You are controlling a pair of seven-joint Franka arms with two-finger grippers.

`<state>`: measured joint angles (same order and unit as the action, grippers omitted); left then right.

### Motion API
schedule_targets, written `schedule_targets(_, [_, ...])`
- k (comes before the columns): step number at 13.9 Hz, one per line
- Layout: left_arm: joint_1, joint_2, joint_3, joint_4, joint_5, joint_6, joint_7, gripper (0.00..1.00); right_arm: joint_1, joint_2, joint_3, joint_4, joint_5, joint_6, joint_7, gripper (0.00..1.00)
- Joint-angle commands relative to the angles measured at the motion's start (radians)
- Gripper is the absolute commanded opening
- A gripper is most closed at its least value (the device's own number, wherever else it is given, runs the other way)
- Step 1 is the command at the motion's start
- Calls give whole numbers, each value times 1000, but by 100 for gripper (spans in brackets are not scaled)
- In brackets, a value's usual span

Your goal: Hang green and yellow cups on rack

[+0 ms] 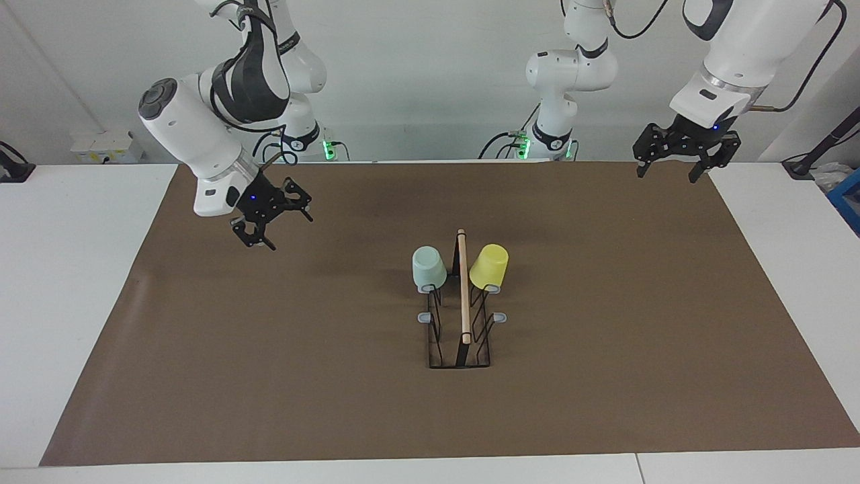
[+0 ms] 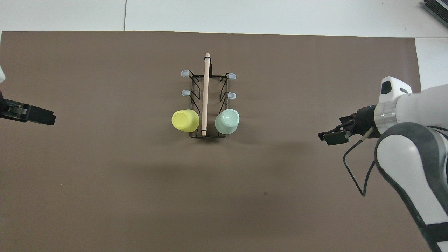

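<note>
I see both grippers up in the air and holding nothing. My right gripper [image 1: 272,215] hangs over bare mat [image 1: 605,376] toward its own end of the table, fingers spread apart. My left gripper [image 1: 678,158] hangs over the mat's edge at its own end, about midway along it, fingers likewise apart.

Between the two grippers the mat is bare apart from the rack [image 1: 461,336] — it stands mid-table, well apart from both hands, and nothing lies between either gripper and it. From the right gripper, the green cup [image 1: 428,267] is the closer of the two; from the left gripper, the yellow cup [image 1: 489,266] is.

The rack is black wire with a pale wooden rod [image 1: 463,286] running along its top, lengthwise away from the robots. Both cups sit upside down on its prongs at the end nearest the robots, one on each side of the rod — green on the right arm's side, yellow on the left arm's. In the overhead view their flat bottoms face up. The yellow cup tilts outward a little; the green one looks closer to upright. The four prongs farther from the robots are bare, their grey caps [image 2: 184,73] showing.
</note>
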<state>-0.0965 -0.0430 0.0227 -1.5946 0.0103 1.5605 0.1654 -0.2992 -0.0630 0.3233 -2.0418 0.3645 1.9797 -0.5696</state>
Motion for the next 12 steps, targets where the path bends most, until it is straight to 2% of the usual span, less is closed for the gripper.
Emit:
schedule_targets(1, [15,-28,-10,-28,-4,0,2,100,-58,-58,10,-5,-39,-32,210,100])
schedule_targets(3, [15,-28,-10,-28,-4,0,2,100,-63,-81,11,3,-169,-54,234,100])
schedule_targets(5, [15,-28,-10,-28,-4,0,2,100,-64,-75,14,55,-261,-106,231,100])
schedule_targets(7, [15,-28,-10,-28,-4,0,2,100,-63,-74,14,135,-263,-206,247,100])
schedule_targets(10, [15,-28,-10,-27,-4,0,2,100,-61,-43,17,308,-274,-402,353,100])
schedule_targets(12, [15,-28,-10,-28,-4,0,2,100,-61,-50,14,325,-285,-433,364,100])
